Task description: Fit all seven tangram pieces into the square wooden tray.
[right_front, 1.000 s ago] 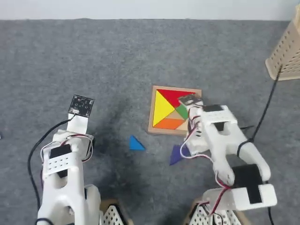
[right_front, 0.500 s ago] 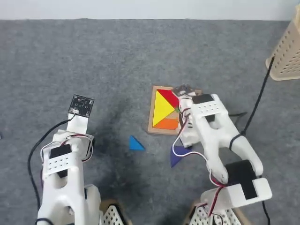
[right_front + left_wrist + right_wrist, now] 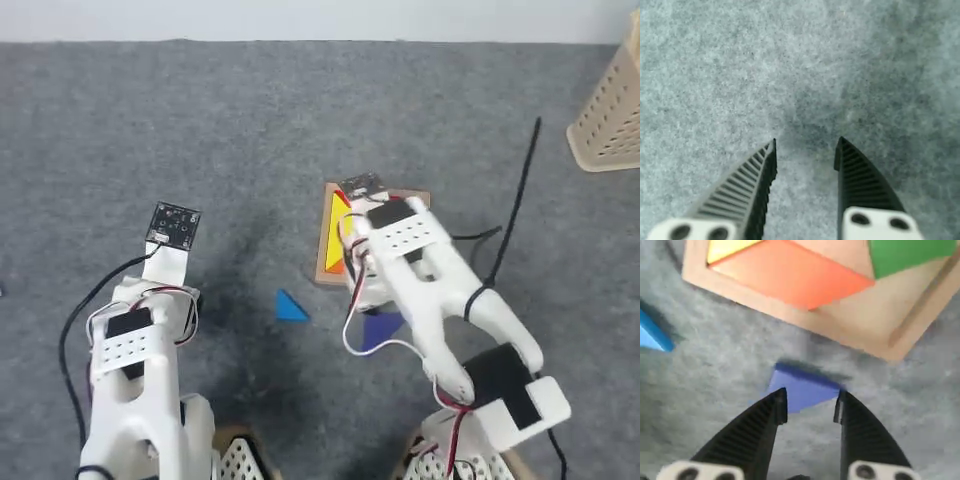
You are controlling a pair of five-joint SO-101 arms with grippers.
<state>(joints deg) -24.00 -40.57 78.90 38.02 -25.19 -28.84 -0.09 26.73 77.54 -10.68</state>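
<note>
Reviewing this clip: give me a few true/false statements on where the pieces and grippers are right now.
1. The purple piece lies on the carpet, outside the tray. True.
2. The right gripper is shut on the purple piece. False: it is open, with its fingers above the piece.
3. The left gripper holds the blue triangle. False: it is open over bare carpet, and the triangle lies on the carpet between the arms.
4. An orange piece sits in the tray. True.
</note>
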